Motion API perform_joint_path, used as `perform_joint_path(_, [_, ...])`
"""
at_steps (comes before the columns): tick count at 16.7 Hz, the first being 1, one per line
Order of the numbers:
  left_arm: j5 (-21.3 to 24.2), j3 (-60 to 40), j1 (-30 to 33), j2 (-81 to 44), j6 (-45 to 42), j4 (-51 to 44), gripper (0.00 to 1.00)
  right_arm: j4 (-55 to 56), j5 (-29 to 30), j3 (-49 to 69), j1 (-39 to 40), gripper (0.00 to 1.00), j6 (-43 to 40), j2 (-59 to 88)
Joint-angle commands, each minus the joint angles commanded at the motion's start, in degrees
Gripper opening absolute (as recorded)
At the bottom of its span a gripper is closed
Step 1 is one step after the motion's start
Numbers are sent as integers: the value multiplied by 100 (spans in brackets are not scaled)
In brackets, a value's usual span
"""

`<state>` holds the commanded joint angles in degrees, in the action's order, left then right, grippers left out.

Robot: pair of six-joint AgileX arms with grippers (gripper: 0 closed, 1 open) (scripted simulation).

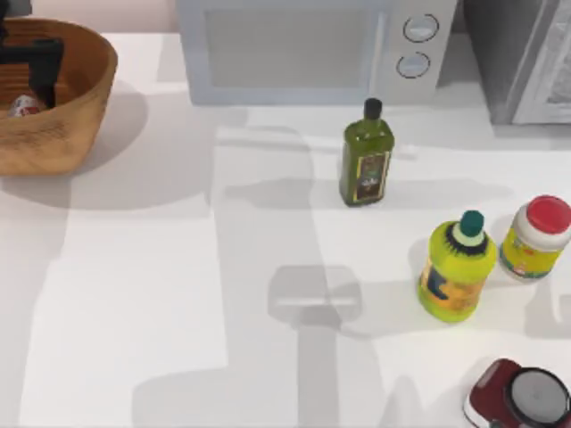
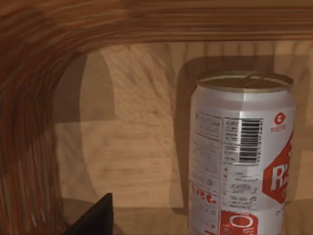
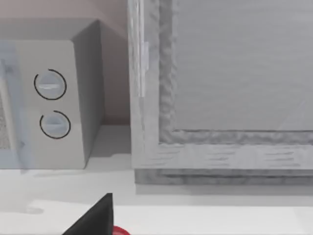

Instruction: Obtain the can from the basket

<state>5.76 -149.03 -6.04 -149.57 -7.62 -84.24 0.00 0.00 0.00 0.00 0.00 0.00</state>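
My left hand hangs inside the basket, its opening I cannot tell; the upright can stands just beside it

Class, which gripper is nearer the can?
Left. The left gripper hangs inside the basket, beside the can. The right gripper faces the grey box right of the microwave, far across the table.

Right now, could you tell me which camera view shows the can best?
The left wrist view: the can stands close up, label and pull-tab plain, inside the basket. From the top view it is a small glimpse beside the left gripper.
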Motion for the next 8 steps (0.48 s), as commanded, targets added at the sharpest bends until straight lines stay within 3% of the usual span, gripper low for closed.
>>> perform_joint_path(8, [-2, 252, 24, 12, 26, 242, 100, 0, 0, 0, 0, 100, 0, 0])
